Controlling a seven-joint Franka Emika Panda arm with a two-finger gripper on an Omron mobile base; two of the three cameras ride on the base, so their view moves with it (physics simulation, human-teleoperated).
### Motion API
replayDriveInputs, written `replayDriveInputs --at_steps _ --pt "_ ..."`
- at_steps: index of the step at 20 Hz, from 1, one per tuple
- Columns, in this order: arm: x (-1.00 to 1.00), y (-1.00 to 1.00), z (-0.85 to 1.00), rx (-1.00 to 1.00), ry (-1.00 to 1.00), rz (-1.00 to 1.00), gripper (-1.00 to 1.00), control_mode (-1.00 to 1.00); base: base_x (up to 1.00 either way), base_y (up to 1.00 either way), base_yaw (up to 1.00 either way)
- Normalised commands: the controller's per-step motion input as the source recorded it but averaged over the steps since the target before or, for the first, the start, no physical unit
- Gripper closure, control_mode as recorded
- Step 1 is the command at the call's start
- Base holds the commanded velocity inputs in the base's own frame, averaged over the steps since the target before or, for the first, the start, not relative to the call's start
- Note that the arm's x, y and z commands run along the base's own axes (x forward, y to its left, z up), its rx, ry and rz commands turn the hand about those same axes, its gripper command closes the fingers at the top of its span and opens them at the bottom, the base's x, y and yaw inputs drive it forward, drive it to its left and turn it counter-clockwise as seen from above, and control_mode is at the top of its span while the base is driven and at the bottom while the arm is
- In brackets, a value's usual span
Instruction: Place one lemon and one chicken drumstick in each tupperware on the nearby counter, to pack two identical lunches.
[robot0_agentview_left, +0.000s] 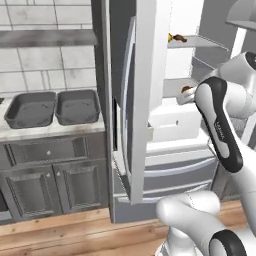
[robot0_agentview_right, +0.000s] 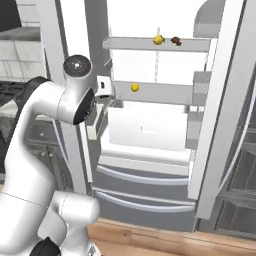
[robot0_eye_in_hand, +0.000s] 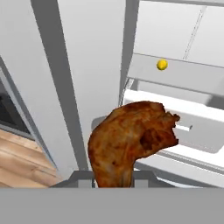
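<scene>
My gripper (robot0_eye_in_hand: 113, 176) is shut on a reddish-brown chicken drumstick (robot0_eye_in_hand: 131, 140), held in front of the open fridge. From the left base view the gripper (robot0_agentview_left: 184, 95) sits at the fridge's middle shelf with the drumstick (robot0_agentview_left: 187, 90) showing as a brown bit. One lemon (robot0_agentview_right: 134, 87) lies on the middle shelf, also seen as the lemon (robot0_eye_in_hand: 162, 64) from the hand. Another lemon (robot0_agentview_right: 158, 39) and a second drumstick (robot0_agentview_right: 176, 41) rest on the top shelf. Two dark grey tupperware trays (robot0_agentview_left: 31, 109) (robot0_agentview_left: 77, 106) stand empty side by side on the counter (robot0_agentview_left: 50, 131) to the left.
The fridge's open left door (robot0_agentview_left: 132, 100) stands between the shelves and the counter. The right door (robot0_agentview_right: 220, 110) is open too. A white drawer (robot0_eye_in_hand: 192, 127) sits below the middle shelf. A grey wall shelf (robot0_agentview_left: 47, 37) hangs above the trays.
</scene>
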Motion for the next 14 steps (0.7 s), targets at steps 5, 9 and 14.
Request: replayDriveInputs --at_steps 5,9,14 --pt "0.00 0.00 0.00 0.00 0.00 0.00 1.00 1.00 -0.05 1.00 0.00" --pt "0.00 0.00 0.00 0.00 0.00 0.00 1.00 1.00 -0.04 1.00 0.00" --pt "0.00 0.00 0.00 0.00 0.00 0.00 1.00 1.00 0.00 0.98 0.00"
